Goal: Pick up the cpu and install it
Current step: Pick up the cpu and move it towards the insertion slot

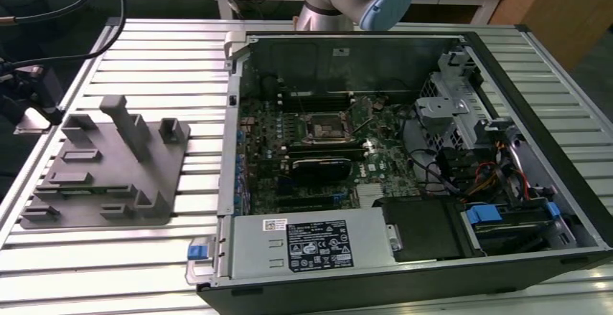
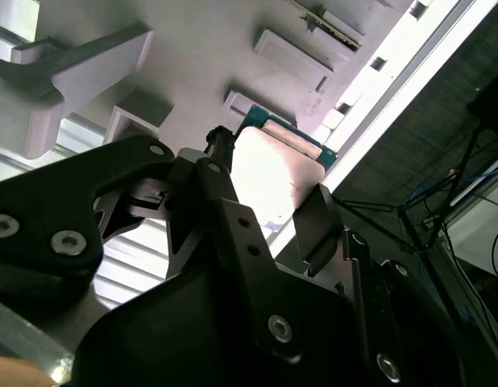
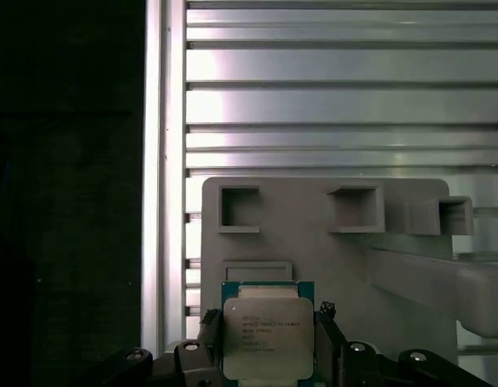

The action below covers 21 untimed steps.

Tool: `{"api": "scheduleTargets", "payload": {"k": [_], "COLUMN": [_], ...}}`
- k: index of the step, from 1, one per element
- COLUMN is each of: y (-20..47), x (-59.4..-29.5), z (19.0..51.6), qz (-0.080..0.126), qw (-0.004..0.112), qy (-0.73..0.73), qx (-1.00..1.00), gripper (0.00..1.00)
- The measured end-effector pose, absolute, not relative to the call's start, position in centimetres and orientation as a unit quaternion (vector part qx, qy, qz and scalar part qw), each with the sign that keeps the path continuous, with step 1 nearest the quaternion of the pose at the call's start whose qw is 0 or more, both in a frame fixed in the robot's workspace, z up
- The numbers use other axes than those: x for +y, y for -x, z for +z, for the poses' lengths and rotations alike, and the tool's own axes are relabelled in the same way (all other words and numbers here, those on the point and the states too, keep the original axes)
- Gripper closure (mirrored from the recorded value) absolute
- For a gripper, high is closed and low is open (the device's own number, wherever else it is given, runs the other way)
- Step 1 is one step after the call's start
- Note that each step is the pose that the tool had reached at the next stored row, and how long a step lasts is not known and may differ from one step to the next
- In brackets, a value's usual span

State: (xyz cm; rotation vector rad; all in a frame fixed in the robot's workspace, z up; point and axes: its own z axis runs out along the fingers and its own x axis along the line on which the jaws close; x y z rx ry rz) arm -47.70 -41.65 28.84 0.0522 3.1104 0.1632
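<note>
While the grey ribbed aluminium bench (image 1: 125,257) is carrying everything in the exterior view, a large grey plastic fixture block (image 1: 105,179) with upright posts and shallow pockets is sitting near the bench's edge on the exterior view's left. An open black computer case (image 1: 403,286) is occupying the side on the exterior view's right, its motherboard showing a square black-framed socket (image 1: 323,128) near the middle, and a silver robot arm with a pale blue joint cap (image 1: 383,3) is standing at the bench's far edge behind the case. In the first wrist view the black two-fingered gripper (image 3: 267,316) is clamping the cpu (image 3: 267,334), a small flat square chip with a silvery-grey metal top and a thin green rim, one finger pressing on each of two opposite sides. The chip is sitting over the fixture block, close to the block's edge that runs along the bench's edge and just beside a shallow rectangular pocket (image 3: 257,270); it is not resting on the block but raised off it. In the second wrist view the chip is showing as a pale plate with a green edge between the two black fingers (image 2: 317,222), with the block's pockets lying beyond it.
</note>
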Motion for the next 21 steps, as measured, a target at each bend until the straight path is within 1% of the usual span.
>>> {"api": "scheduleTargets", "payload": {"k": [21], "y": [47.7], "x": [-41.7], "z": [31.9], "qz": [0.058], "qw": [0.013], "qy": [-0.017], "qx": [0.998], "gripper": [0.46]}}
